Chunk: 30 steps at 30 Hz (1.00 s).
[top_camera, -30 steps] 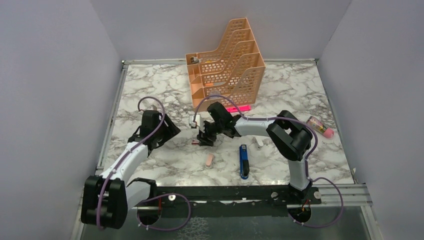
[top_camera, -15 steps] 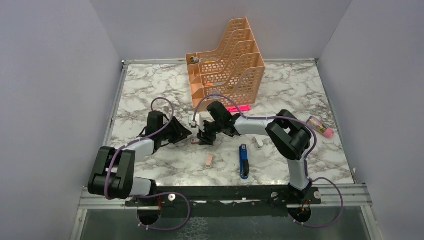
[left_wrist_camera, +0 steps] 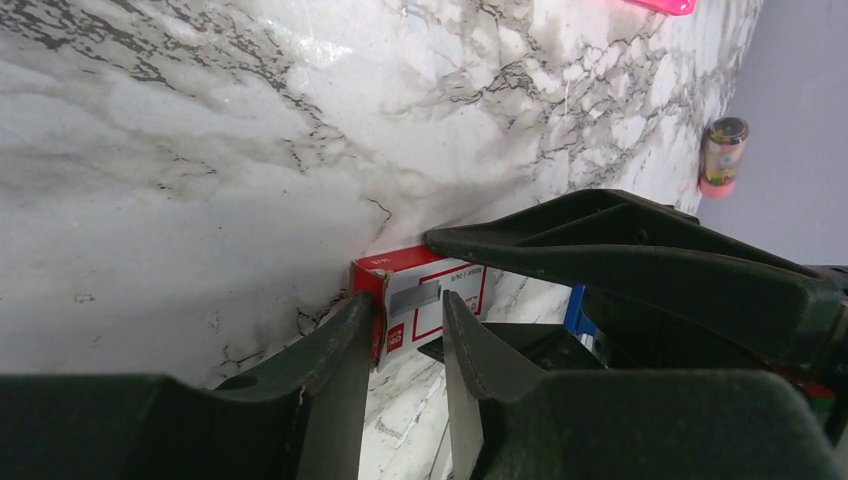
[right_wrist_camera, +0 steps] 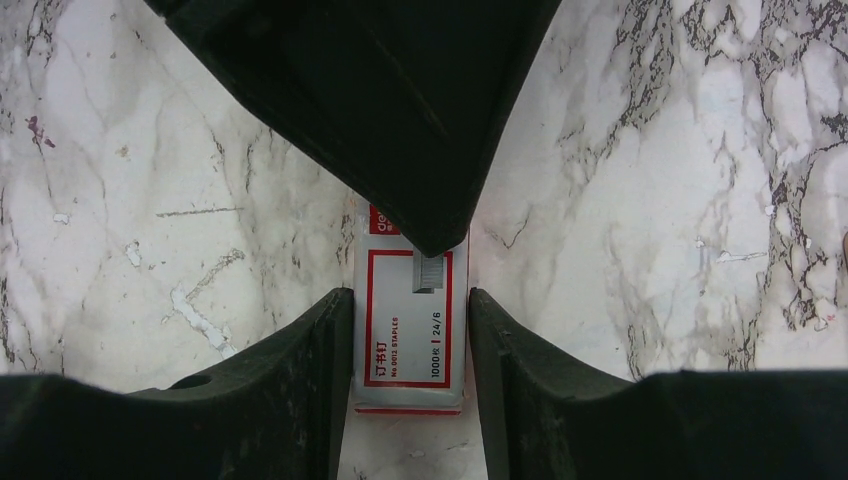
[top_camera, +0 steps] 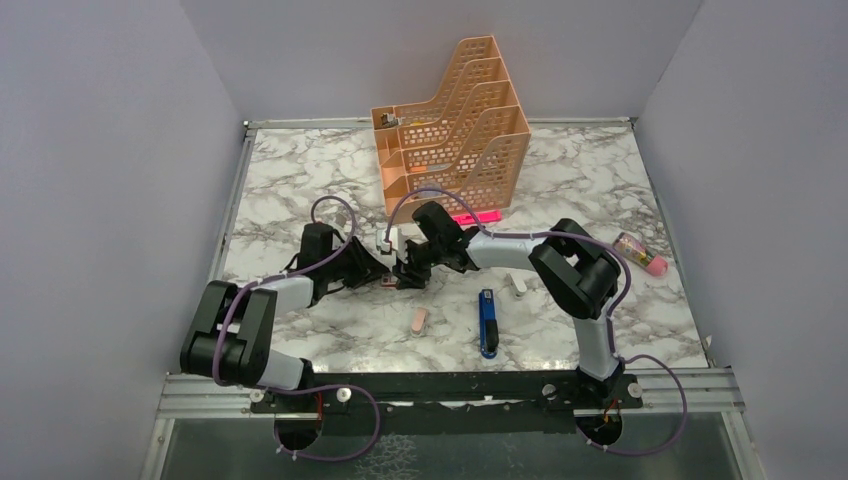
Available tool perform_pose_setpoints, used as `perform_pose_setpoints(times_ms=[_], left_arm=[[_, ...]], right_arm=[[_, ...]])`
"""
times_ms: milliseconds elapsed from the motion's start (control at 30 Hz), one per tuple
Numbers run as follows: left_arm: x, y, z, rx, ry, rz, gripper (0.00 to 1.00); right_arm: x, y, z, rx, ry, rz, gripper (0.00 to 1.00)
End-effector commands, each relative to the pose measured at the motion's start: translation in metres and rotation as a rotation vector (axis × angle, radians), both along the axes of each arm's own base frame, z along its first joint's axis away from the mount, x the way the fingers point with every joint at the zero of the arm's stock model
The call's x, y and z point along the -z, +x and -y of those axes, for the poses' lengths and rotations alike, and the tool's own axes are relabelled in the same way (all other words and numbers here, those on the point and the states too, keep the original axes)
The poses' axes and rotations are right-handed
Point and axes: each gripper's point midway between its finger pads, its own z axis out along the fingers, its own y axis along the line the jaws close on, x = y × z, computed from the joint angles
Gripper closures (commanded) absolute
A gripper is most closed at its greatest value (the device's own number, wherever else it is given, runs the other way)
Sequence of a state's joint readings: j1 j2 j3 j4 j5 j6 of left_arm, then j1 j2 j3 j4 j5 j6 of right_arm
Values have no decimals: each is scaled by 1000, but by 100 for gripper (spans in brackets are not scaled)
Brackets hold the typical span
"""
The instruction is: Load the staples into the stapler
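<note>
The desk (top_camera: 300, 180) is white marble veined in grey and black. The staples (right_wrist_camera: 410, 350) are in a white box with a red frame, red lettering, a red end and a small grey staple picture. The stapler (top_camera: 487, 322) is blue with a black grip near one end. The left gripper (left_wrist_camera: 407, 305) and right gripper (right_wrist_camera: 410, 295) are black. The left arm (top_camera: 270, 295) and right arm (top_camera: 505, 250) are white with black joints, and their cables (top_camera: 330, 205) are purple. The file rack (top_camera: 455, 125) is peach-orange with a grid of holes. The bar (top_camera: 475, 217) is bright pink, the oblong piece (top_camera: 419, 320) is peach-pink, and the tube (top_camera: 640, 253) has a pink end. The walls (top_camera: 100, 150) are pale lavender-grey.
</note>
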<state>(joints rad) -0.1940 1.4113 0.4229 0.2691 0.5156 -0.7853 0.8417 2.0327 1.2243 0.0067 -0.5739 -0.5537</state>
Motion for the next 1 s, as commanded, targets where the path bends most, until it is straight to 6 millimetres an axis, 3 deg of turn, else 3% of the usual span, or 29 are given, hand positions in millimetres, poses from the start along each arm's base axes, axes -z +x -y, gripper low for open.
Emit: perform_pose_setpoints(times_ms=[0, 533, 700, 800, 967], left_arm=[[7, -5, 6, 28, -5, -8, 68], [4, -12, 19, 84, -58, -2, 80], [5, -13, 21, 91, -73, -6, 81], [6, -11, 20, 81, -68, -5, 81], [3, -5, 19, 62, -60, 12, 82]], right_arm=[[24, -2, 9, 1, -60, -26, 51], [27, -9, -3, -21, -45, -41, 56], [19, -5, -12, -18, 1, -27, 56], [9, 0, -14, 32, 21, -21, 51], [-28, 15, -5, 185, 124, 18, 33]])
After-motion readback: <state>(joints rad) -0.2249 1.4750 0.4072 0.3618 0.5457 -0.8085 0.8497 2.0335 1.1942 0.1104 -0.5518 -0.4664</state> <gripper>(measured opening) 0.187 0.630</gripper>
